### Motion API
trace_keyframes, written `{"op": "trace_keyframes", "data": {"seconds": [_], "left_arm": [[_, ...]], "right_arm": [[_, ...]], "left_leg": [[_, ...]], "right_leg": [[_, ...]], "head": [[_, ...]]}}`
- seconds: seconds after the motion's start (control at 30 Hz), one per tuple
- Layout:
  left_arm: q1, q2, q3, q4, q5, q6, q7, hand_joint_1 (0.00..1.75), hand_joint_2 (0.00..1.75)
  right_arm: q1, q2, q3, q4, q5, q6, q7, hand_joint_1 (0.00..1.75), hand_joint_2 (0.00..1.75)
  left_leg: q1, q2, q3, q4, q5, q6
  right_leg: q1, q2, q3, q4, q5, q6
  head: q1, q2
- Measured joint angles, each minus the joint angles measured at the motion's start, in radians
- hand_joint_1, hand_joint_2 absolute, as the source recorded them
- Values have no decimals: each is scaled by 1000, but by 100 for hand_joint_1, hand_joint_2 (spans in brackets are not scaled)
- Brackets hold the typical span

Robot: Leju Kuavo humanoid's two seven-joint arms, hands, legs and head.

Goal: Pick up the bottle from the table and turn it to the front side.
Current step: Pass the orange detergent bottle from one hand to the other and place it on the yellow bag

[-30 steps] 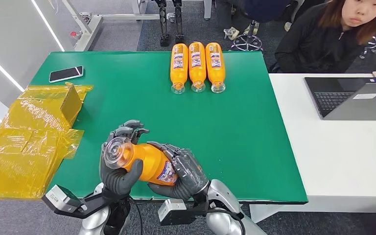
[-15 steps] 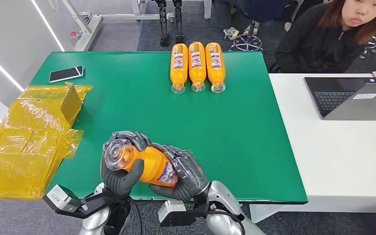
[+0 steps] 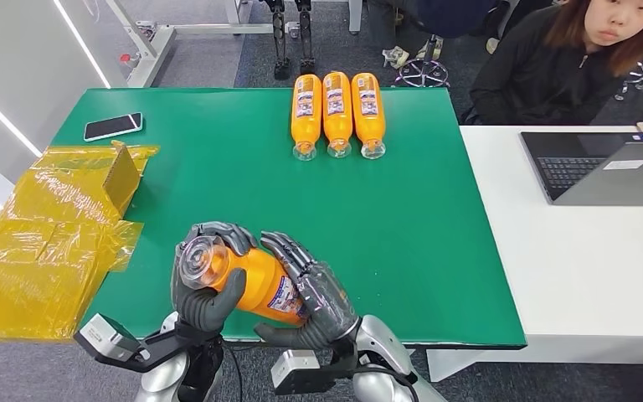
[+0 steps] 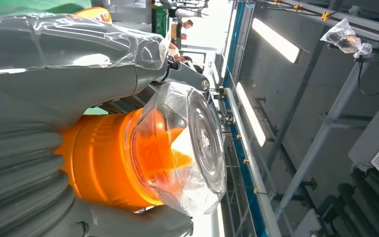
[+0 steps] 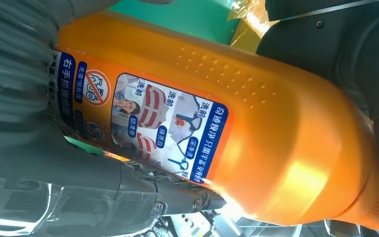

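Note:
An orange bottle (image 3: 257, 280) with a clear cap (image 3: 198, 260) is lifted over the near edge of the green table (image 3: 435, 251), lying slantwise with the cap toward the left. My left hand (image 3: 203, 297) grips its neck just behind the cap; the left wrist view has the cap (image 4: 192, 148) close up, with that hand (image 4: 54, 74) around it. My right hand (image 3: 311, 293) lies against the bottle's body, fingers stretched out and apart, thumb underneath. The right wrist view has the bottle (image 5: 286, 133) with its blue-edged picture label (image 5: 163, 123) facing the camera.
Three more orange bottles (image 3: 337, 113) lie side by side at the table's far edge. A phone (image 3: 113, 126) sits at the far left, beside crumpled yellow wrap (image 3: 50, 243) around a carton. A white desk with a laptop (image 3: 594, 167) adjoins on the right, where a person (image 3: 569, 59) sits.
My right hand's fingers have uncurled from the bottle and now stretch out along it. My left hand's fingers closed over the neck and stay there.

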State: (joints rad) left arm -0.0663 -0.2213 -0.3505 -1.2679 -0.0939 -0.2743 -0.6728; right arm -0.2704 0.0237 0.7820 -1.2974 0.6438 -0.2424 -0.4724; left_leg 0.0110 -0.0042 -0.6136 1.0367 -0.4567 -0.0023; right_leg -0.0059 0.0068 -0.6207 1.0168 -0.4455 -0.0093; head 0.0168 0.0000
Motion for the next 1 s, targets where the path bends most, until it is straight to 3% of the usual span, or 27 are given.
{"op": "trace_keyframes", "data": {"seconds": [0.1, 0.23, 0.47, 0.67, 0.87, 1.0], "left_arm": [[-4, 1, 0, 2, -31, 32, -3, 175, 175], [-45, 20, 22, 28, -116, 154, -9, 175, 175], [-169, 109, 170, 105, -124, 293, -26, 175, 175], [-246, 175, 227, 124, -136, 370, -28, 175, 175], [-405, 230, 236, 284, -383, 569, -19, 175, 175], [-514, 270, 235, 459, -594, 742, 54, 175, 175]], "right_arm": [[4, 0, 0, 0, -22, -12, -14, 0, 175], [12, 0, 0, -8, -50, -28, -32, 0, 175], [28, -5, 3, -33, -69, -29, -55, 0, 175], [23, -12, 13, -33, -96, -26, -77, 0, 175], [-12, -18, 28, -28, -144, -42, -79, 0, 175], [-17, -32, 36, -31, -157, -52, -77, 0, 175]], "left_leg": [[0, 0, 0, 0, 0, 0], [0, 0, 0, 0, 0, 0], [1, 0, 1, 0, 1, -2], [1, 0, 0, 0, 1, -2], [1, 0, 0, 0, 2, -2], [1, 1, 1, 0, 2, -2]], "right_leg": [[0, 0, 0, 0, 0, 0], [0, 0, 0, 0, 0, 0], [1, 1, 0, 2, 0, -1], [1, 0, 0, 2, 0, -1], [1, 0, 0, 2, 1, -2], [1, 1, 0, 2, 2, -3]], "head": [[0, 0], [0, 0], [0, 0], [0, 0], [0, 0], [0, 0]]}}
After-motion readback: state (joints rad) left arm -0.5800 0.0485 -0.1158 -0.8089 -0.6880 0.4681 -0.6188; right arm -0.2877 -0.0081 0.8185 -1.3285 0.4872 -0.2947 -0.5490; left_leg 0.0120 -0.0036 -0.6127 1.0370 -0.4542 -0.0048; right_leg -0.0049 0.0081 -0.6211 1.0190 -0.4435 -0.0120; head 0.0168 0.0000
